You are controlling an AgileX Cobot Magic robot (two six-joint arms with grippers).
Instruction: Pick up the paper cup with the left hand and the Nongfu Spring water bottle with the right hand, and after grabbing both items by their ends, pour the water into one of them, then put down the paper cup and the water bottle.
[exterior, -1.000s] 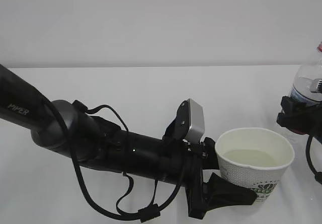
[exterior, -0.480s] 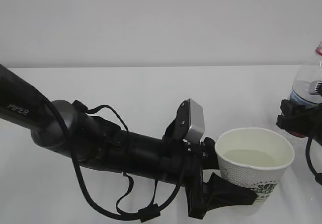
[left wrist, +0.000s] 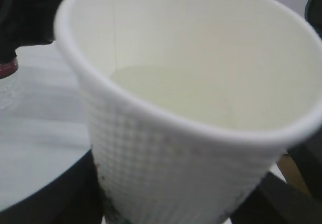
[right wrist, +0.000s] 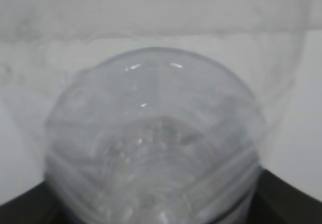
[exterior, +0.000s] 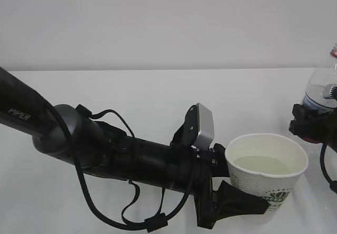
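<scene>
I have the left claw [exterior: 239, 194] closed around the lower part of the paper cup [exterior: 266, 169], its black fingers [exterior: 243, 201] pressed against the cup's side. The cup stands upright at the near right of the white worktop [exterior: 158, 94], and I cannot tell whether its base touches the surface. Water [exterior: 261, 164] lies in the cup, well below the rolled rim; my left wrist view shows the same pale pool [left wrist: 176, 95] inside the cup [left wrist: 171, 163]. At the far right edge, the right claw [exterior: 310, 123] sits around the Nongfu Spring water bottle [exterior: 322, 87], which stands upright. My right wrist view shows the clear ribbed bottle [right wrist: 153, 143] right against the lens, black claw parts at both lower corners; whether that claw actually grips it, I cannot tell.
</scene>
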